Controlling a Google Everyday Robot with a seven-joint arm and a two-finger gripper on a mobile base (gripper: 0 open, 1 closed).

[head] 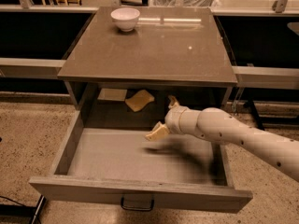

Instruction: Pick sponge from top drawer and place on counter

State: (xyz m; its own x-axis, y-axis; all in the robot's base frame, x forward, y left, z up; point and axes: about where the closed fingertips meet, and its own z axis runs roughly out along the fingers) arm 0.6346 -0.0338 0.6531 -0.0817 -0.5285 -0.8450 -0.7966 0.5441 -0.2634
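Grey-brown and faintly glossy, the table [154, 45] sits directly above the top drawer [117, 157], which is pulled out towards the camera so that its flat grey floor is in plain view. At the back of the drawer, in the shadow under the table's front edge, lies the pale yellow sponge [139, 100], a little left of the drawer's middle. Just left of it, also at the drawer's back, is a pale flat sheet [112, 94]; what it is I cannot tell. The white arm [243, 136] reaches in over the drawer's right wall, and its claw [164, 117] hovers above the drawer floor, towards the back and right of the drawer's middle. The claw is spread wide with nothing between its tan fingers [157, 132]: one points down and left towards the drawer floor, the other up towards the drawer's back. It is near the sponge but apart from it. On the drawer's front panel hangs a small dark handle [137, 203]. A white bowl [125, 18] stands on the table's far left corner, well behind the drawer.
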